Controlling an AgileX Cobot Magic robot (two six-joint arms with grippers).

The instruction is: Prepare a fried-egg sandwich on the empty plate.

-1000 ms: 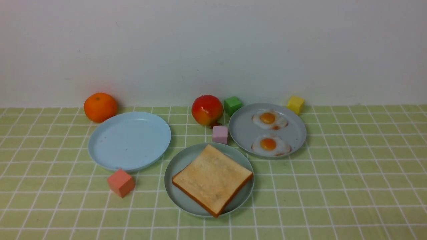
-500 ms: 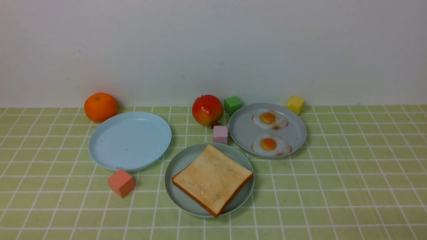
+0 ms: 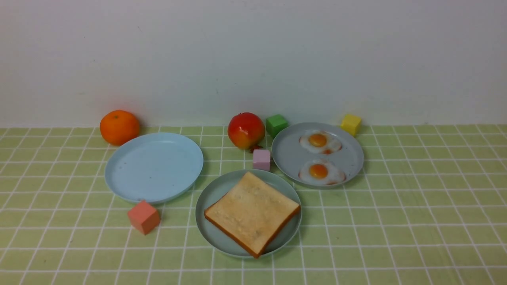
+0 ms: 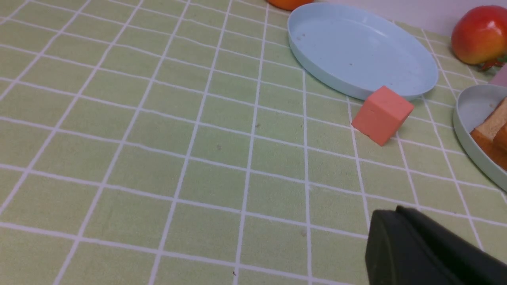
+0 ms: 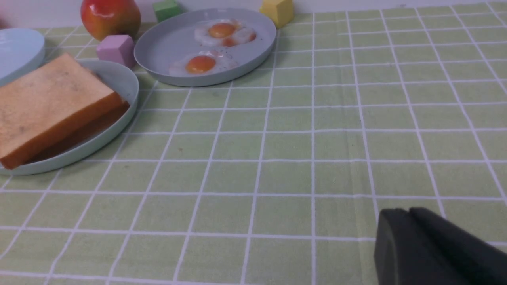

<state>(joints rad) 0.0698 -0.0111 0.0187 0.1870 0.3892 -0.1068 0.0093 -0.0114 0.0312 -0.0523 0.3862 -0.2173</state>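
A green-checked tabletop meets a white wall. The bread lies on the mint plate at near centre. Left claw: fingers together, holding nothing. Right claw: fingers nearly together.

A table covered by a pale green cloth with a white grid. Resting directly on it: a round light-blue plastic plate; a round pale mint-teal plate at front centre; a round grey plate; an orange fruit; a red-yellow pomegranate-like toy fruit; and small cubes, namely salmon-pink, lilac, green and yellow.
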